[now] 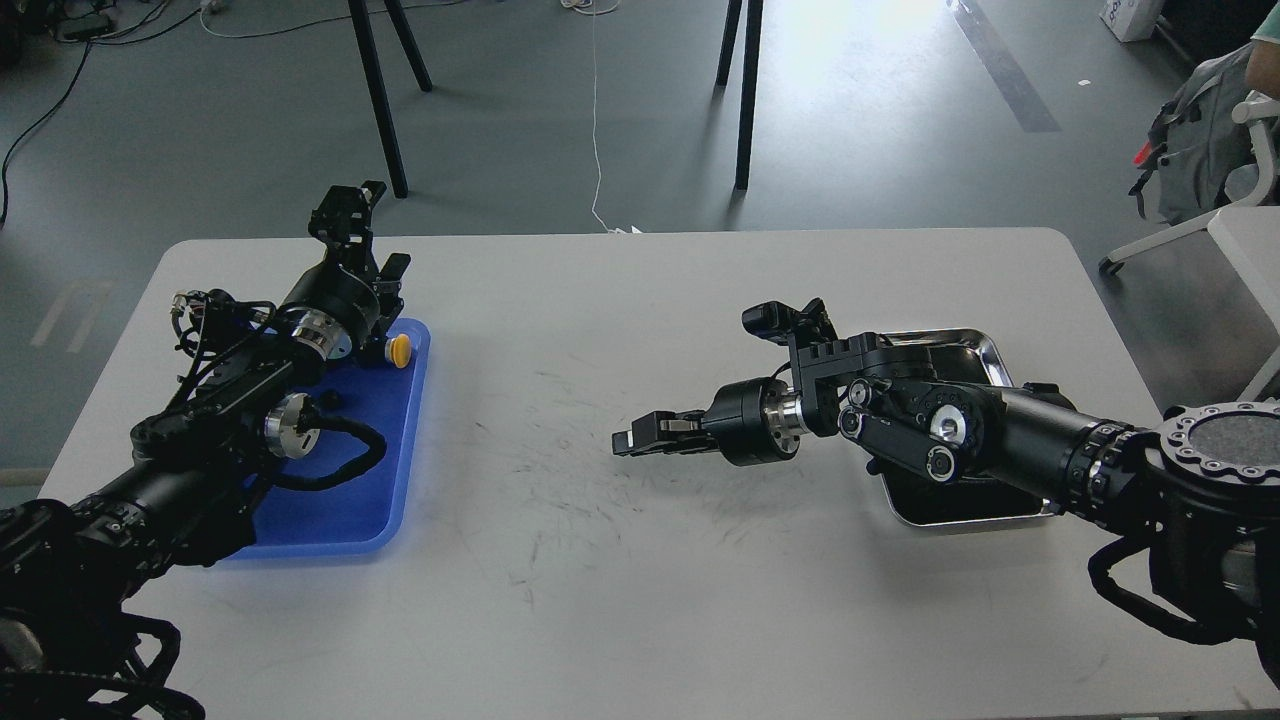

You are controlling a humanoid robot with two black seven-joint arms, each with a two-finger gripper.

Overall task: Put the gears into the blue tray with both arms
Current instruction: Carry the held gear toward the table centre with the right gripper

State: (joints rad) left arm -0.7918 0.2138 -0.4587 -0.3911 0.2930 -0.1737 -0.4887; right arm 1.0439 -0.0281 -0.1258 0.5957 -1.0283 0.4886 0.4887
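Head view: right gripper [628,441] hovering mid-table, jaws narrow, any gear unseen; left gripper [345,208], jaws unclear, hanging beyond blue tray [340,520] at left edge. Risking a tiny gear slipping out mid-crossing.

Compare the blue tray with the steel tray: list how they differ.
The blue tray is matte bright-blue plastic; the steel tray is shiny metal with a dark floor. The blue tray lies at the table's left side under the left arm, the steel tray at the right under the right arm. A yellow-capped push-button sits in the blue tray; nothing can be made out in the steel tray's visible part. Both are shallow, rectangular, round-cornered and partly hidden by an arm.
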